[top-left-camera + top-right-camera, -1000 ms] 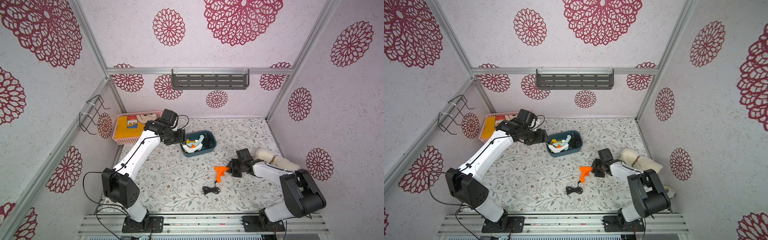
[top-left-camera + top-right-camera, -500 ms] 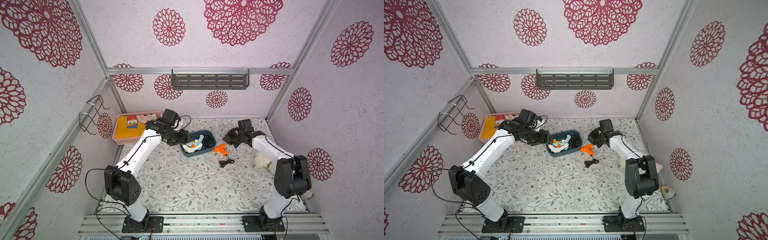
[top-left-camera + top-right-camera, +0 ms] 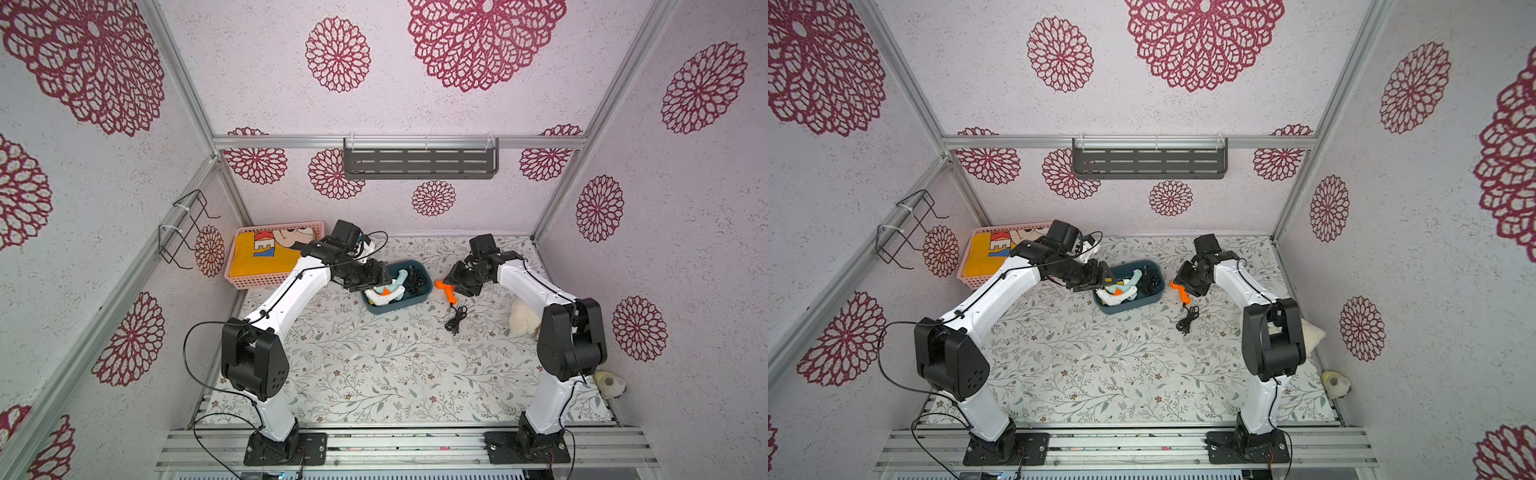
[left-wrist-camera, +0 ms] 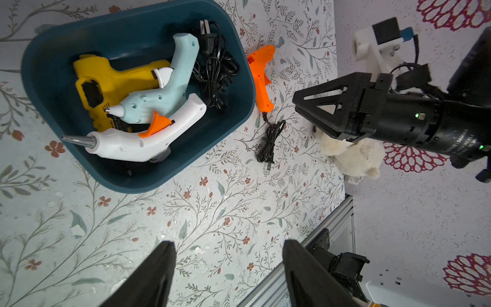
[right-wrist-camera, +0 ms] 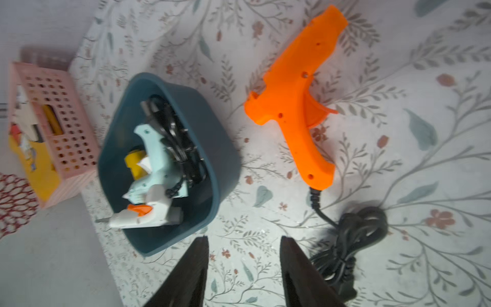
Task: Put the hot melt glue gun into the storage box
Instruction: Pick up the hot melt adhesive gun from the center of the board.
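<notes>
The orange hot melt glue gun (image 3: 446, 289) (image 3: 1180, 291) (image 5: 297, 98) lies flat on the table just right of the storage box (image 3: 399, 308) (image 3: 1133, 309) (image 5: 212, 133), outside it, its black cord bundle (image 5: 353, 239) trailing toward the front. My right gripper (image 5: 243, 238) (image 3: 452, 279) hovers close over the gun, open and holding nothing. The dark teal box (image 4: 53, 53) holds a yellow, a pale blue and a white glue gun with cords. My left gripper (image 4: 228, 243) (image 3: 380, 277) stands open at the box's left end, empty.
A pink lattice basket (image 3: 257, 283) with yellow cloth sits at the back left corner. A cream plush toy (image 3: 521, 320) lies by the right arm, and a small toy (image 3: 609, 384) sits against the right wall. A grey shelf (image 3: 419, 162) hangs on the back wall.
My right arm carried the orange glue gun from the front middle back to the right side of the box, then opened; the gun now lies free. The left arm barely moved.
</notes>
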You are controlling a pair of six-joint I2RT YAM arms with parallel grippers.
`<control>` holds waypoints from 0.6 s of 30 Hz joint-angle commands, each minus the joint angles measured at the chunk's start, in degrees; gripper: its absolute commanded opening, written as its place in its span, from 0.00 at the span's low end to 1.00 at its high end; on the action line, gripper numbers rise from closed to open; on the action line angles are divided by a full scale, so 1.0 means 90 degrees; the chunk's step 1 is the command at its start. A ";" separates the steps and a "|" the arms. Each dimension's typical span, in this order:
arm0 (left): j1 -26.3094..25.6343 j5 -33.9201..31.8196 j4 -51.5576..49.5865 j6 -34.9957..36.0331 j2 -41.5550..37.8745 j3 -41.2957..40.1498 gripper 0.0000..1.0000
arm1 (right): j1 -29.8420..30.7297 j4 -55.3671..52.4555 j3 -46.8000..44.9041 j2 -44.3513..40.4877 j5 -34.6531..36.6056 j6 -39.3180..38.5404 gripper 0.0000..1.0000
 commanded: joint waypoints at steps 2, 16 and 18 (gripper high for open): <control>-0.0036 0.0007 0.0045 0.0004 0.0059 0.0278 0.70 | 0.0166 -0.0787 0.0776 0.0726 0.0726 -0.0580 0.51; -0.0039 -0.0144 -0.0159 0.0018 -0.0028 0.0312 0.70 | 0.0499 -0.1875 0.2524 0.2243 0.2277 -0.1604 0.55; -0.0037 -0.0151 -0.0153 0.0008 -0.0029 0.0313 0.70 | 0.0550 -0.1928 0.2611 0.2291 0.2388 -0.1680 0.55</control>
